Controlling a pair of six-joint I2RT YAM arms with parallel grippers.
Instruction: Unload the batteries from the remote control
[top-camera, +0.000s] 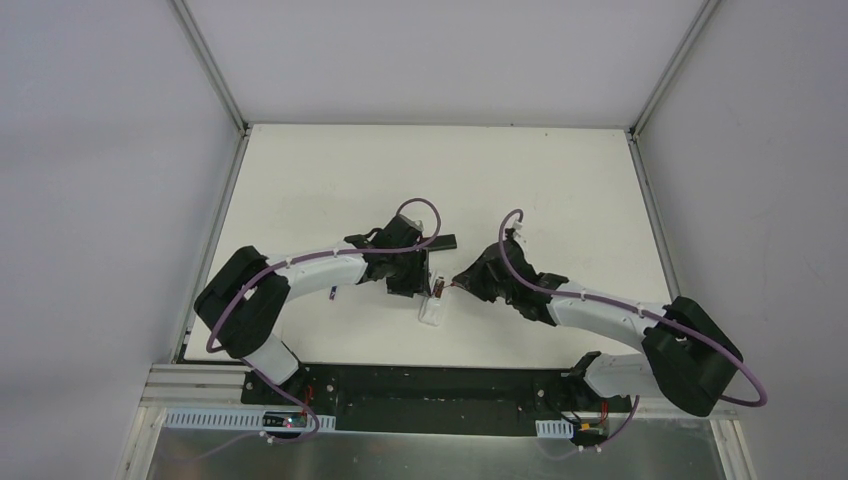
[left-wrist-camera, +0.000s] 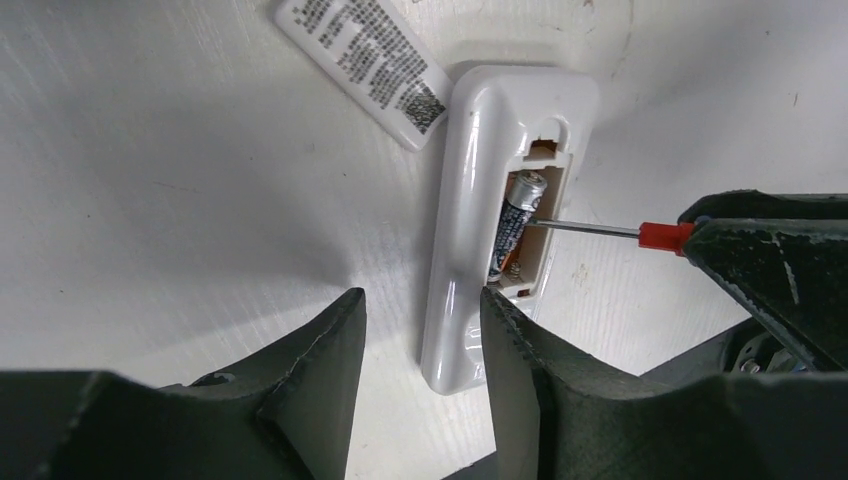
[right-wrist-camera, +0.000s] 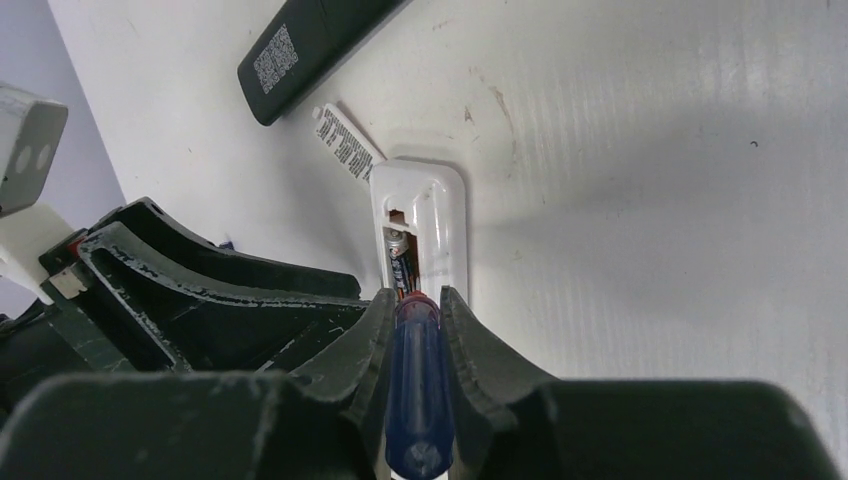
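A white remote (left-wrist-camera: 480, 210) lies back up with its battery bay open. One dark and silvery battery (left-wrist-camera: 515, 222) lies in the bay; the slot beside it looks empty. My left gripper (left-wrist-camera: 422, 298) is open, its jaws on either side of the remote's near end; the right finger touches the remote, the left stands clear. My right gripper (right-wrist-camera: 417, 305) is shut on the blue-handled screwdriver (right-wrist-camera: 418, 385). The screwdriver's thin shaft (left-wrist-camera: 590, 228) reaches into the bay and its tip touches the battery. In the top view both grippers meet over the remote (top-camera: 432, 314).
The loose white battery cover (left-wrist-camera: 365, 65) with a printed label lies just beyond the remote. A black remote (right-wrist-camera: 300, 45) lies farther back, also seen in the top view (top-camera: 441, 241). Grey walls enclose the white table (top-camera: 560, 190).
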